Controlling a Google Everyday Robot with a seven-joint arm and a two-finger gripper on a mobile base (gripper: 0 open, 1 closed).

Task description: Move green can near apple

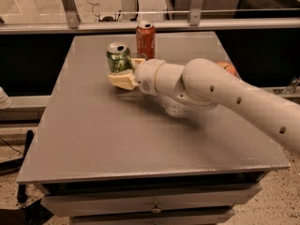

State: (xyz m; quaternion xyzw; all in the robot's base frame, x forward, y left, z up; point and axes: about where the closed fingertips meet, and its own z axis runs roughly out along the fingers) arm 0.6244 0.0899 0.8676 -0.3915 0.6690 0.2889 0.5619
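The green can (118, 56) with a silver top sits at the back left of the grey table (117, 139), close to the left of the orange-red can (146, 39). My gripper (125, 72) reaches in from the right and is shut on the green can's lower part, with one cream finger (121, 81) in front of it and the other behind. The apple (228, 68) is at the table's right edge, mostly hidden behind my white arm (211, 90); only a red-orange sliver shows.
The orange-red can stands upright near the table's back edge. A metal rail (140, 26) runs behind the table. A drawer front (154, 205) lies below the table's front edge. The floor drops away left and right of the table.
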